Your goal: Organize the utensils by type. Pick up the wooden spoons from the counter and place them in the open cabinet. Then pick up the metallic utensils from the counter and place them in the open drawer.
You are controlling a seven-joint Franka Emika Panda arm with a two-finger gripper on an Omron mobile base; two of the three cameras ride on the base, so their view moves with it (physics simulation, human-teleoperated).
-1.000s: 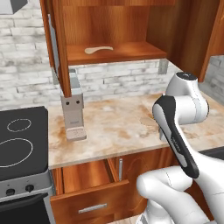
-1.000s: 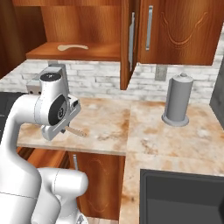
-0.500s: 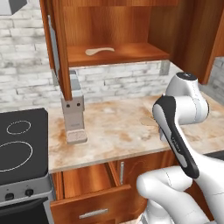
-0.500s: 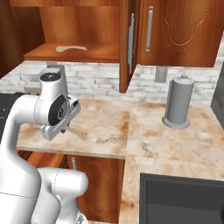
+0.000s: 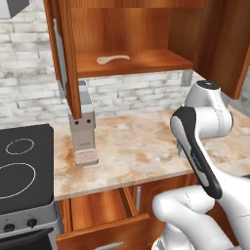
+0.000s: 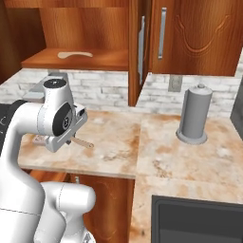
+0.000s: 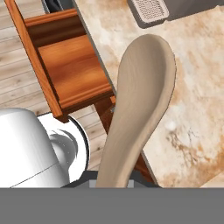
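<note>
Just one thing has changed over the last second: the arm sits in nearly the same pose, but the base has rolled a bit closer to the counter.

So the wooden spoon (image 7: 140,105) is clamped in the gripper (image 7: 114,183) by its handle end, jaws pinched narrow on it. In the hand view its long axis runs straight out away from the fingers, bowl end leading, hanging above the counter (image 5: 132,151) near the front edge, with the open drawer (image 5: 97,215) below and off to one side. From the right base view you can just see the spoon handle (image 6: 81,141) poking out beside the wrist.

The thing that matters next, I'd say: the cabinet shelf (image 5: 141,61) is up and behind, well above the gripper, and there's already another spoon (image 5: 113,59) lying on it. So the move looks like a lift and reach upward.

The arm is folded tight, elbow high, hand tucked low over the counter.
</note>
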